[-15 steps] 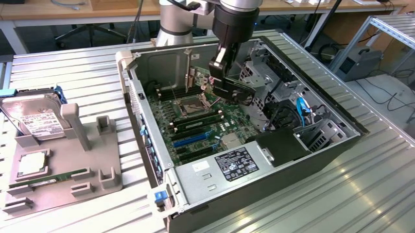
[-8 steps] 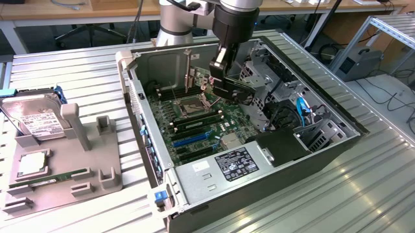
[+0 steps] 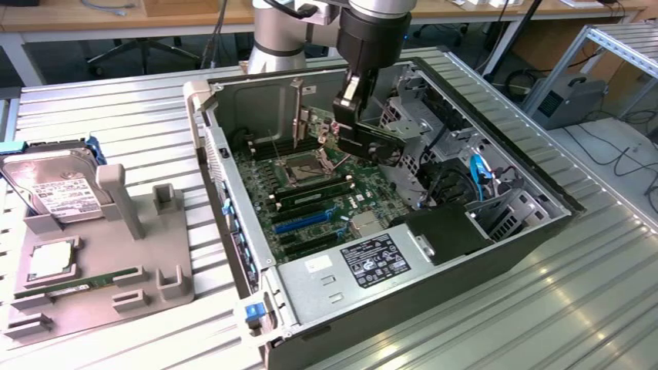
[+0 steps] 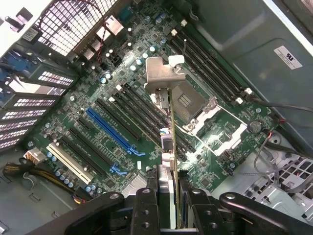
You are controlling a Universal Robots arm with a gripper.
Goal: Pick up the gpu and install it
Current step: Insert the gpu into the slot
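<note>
The gpu point(image 3: 311, 123) hangs on edge inside the open computer case, above the motherboard point(image 3: 308, 196), with my gripper point(image 3: 350, 135) shut on its near end. In the wrist view the gpu point(image 4: 171, 142) is edge-on between the black fingers point(image 4: 146, 205), and its silvery bracket point(image 4: 164, 73) points away from the gripper point(image 4: 171, 200). It hovers over the row of black slots, beside the CPU socket point(image 4: 188, 100) and off to one side of the long blue slot point(image 4: 110, 129). The card is clear of the board.
The case walls point(image 3: 206, 131) and the drive cage point(image 3: 411, 123) hem in the arm. A power supply point(image 3: 370, 262) sits at the case's near end. At the exterior view's left, a grey fixture point(image 3: 154, 270) holds a hard drive point(image 3: 57, 189) and a green memory stick point(image 3: 77, 281).
</note>
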